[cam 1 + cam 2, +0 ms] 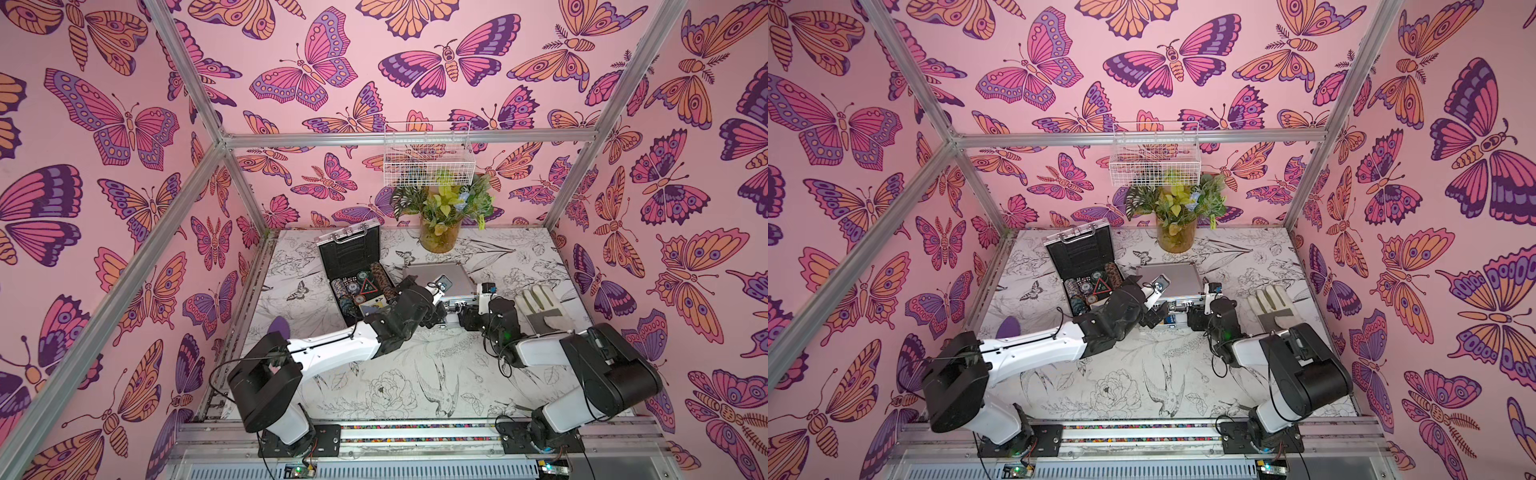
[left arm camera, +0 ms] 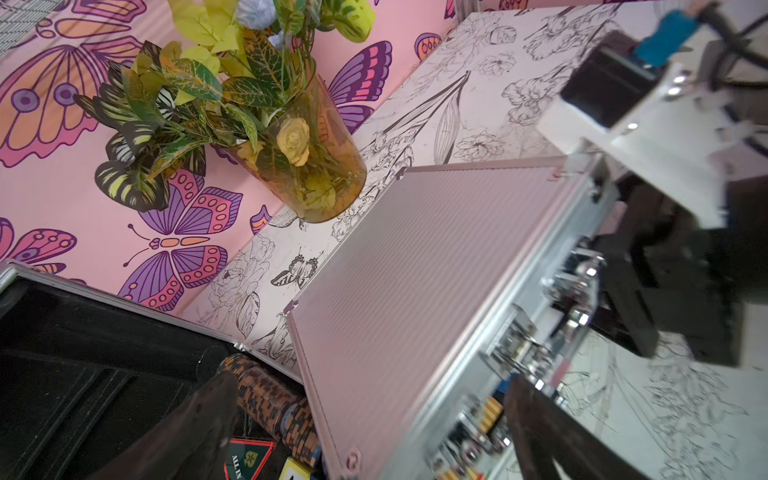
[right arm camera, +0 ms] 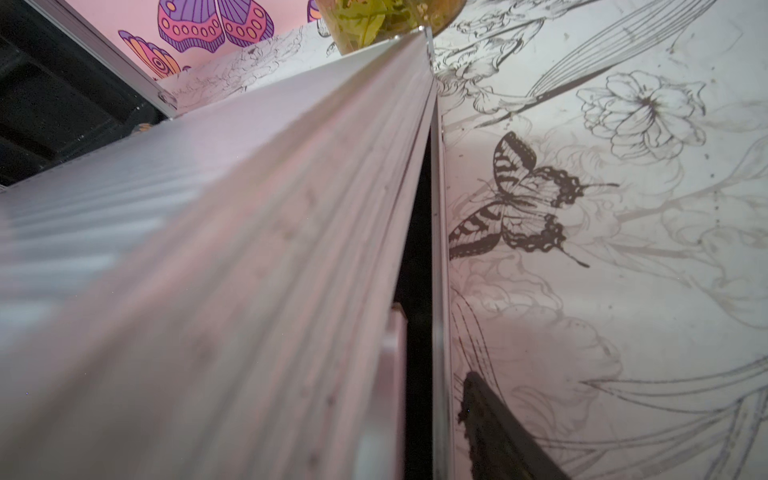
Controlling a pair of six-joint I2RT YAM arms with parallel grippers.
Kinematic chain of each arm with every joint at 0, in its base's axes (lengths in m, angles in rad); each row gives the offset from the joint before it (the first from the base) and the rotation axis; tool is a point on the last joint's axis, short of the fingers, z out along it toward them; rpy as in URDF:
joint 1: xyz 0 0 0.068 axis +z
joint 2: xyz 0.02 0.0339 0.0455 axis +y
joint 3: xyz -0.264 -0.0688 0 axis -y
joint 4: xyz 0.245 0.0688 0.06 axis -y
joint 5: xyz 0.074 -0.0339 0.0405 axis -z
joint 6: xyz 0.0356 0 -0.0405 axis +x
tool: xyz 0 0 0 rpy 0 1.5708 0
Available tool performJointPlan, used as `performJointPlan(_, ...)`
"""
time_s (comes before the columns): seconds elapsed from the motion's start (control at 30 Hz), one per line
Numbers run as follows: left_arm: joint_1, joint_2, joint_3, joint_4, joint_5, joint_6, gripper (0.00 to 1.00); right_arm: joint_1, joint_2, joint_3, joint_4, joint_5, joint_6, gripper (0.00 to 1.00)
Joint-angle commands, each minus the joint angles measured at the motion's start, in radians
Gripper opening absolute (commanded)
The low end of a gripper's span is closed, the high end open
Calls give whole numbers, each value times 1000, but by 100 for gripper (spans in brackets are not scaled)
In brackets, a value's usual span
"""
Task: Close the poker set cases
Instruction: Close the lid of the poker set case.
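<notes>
Two poker set cases lie on the table. The open case (image 1: 350,254) (image 1: 1080,254) stands at the back left with its lid upright, and chips (image 2: 270,399) and cards lie in its black base. The silver ribbed case (image 1: 446,274) (image 2: 415,270) in the middle has its lid only partly down, with the contents showing beneath. My left gripper (image 1: 434,318) (image 2: 374,428) is open around that case's front left corner. My right gripper (image 1: 462,319) is at the front right corner. Only one of its fingers (image 3: 490,428) shows, beside the base wall, and the lid hides the other.
An amber vase of leaves (image 1: 438,239) (image 2: 316,166) stands behind the middle case. A white glove (image 1: 540,305) lies to the case's right. A wire basket (image 1: 428,153) hangs on the back wall. A purple object (image 1: 277,326) sits by the left arm.
</notes>
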Motion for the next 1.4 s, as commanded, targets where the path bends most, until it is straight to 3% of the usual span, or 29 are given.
performJointPlan(0.0, 44, 72, 50, 23, -3, 9, 100, 20, 3, -11, 51, -3, 20, 65)
performJointPlan(0.53, 90, 288, 149, 26, 26, -13, 100, 45, -118, -54, -46, 29, -12, 65)
performJointPlan(1.37, 110, 369, 107, 14, 96, -151, 100, 88, -388, -45, -362, 96, -44, 65)
